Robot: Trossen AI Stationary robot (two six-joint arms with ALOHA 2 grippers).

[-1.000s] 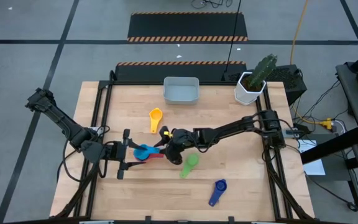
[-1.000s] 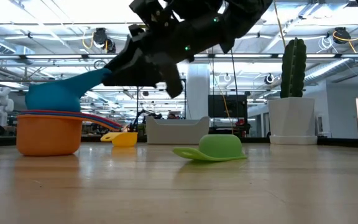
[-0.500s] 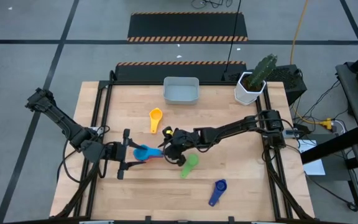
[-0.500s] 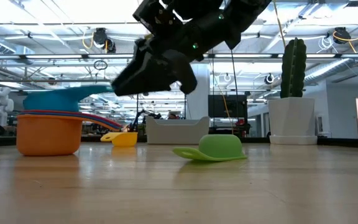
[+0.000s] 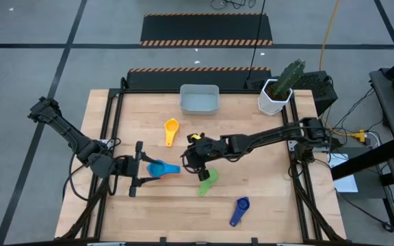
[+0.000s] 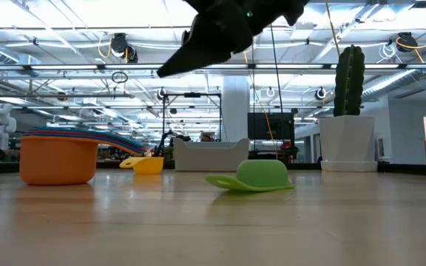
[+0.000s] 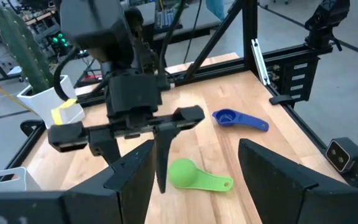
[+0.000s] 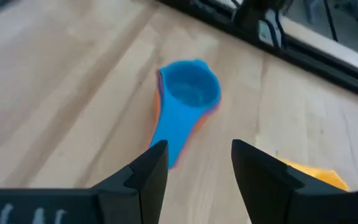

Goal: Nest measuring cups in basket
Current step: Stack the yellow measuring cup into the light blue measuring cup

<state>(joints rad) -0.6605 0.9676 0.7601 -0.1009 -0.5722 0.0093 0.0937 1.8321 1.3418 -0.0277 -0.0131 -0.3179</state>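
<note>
Blue-topped nested measuring cups (image 5: 161,168) are being left mid-bench, well apart from the basket (image 5: 199,100) at the far edge. The right gripper (image 5: 191,162) is being held above them, fingers spread and empty; the left gripper (image 5: 135,168) is likewise being held spread and empty.

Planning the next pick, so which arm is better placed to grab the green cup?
The right arm: its open claw hangs empty just beside the green cup, while the left claw sits farther off, past the nested stack.

Cactus (image 5: 292,74) in white pot (image 5: 274,100), table (image 5: 272,205) corner.
</note>
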